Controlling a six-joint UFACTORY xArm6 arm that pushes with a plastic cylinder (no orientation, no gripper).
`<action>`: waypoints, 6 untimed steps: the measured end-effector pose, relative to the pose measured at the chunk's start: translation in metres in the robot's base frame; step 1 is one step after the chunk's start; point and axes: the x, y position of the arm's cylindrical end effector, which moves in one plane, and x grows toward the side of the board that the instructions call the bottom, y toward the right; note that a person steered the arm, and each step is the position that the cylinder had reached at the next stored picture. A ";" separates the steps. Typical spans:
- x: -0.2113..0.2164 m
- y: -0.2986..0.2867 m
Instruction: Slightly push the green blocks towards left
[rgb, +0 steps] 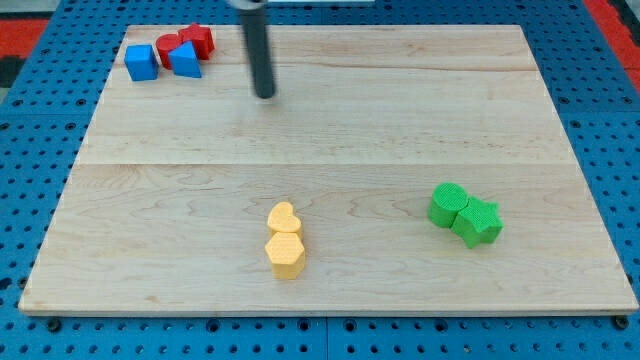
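Note:
Two green blocks touch each other at the view's right: a round green cylinder (447, 203) and a green star (478, 222) just to its lower right. My tip (265, 95) is at the end of the dark rod near the view's top, left of centre. It is far from the green blocks, up and to their left, and touches no block.
A blue cube (141, 62), a blue triangle (185, 59) and two red blocks (198, 40) cluster at the top left corner. Two yellow blocks, a heart (283, 217) above a hexagon (286, 254), sit at bottom centre. The wooden board (330, 140) ends well past the green star's right.

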 end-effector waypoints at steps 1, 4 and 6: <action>0.006 0.096; 0.247 0.249; 0.186 0.214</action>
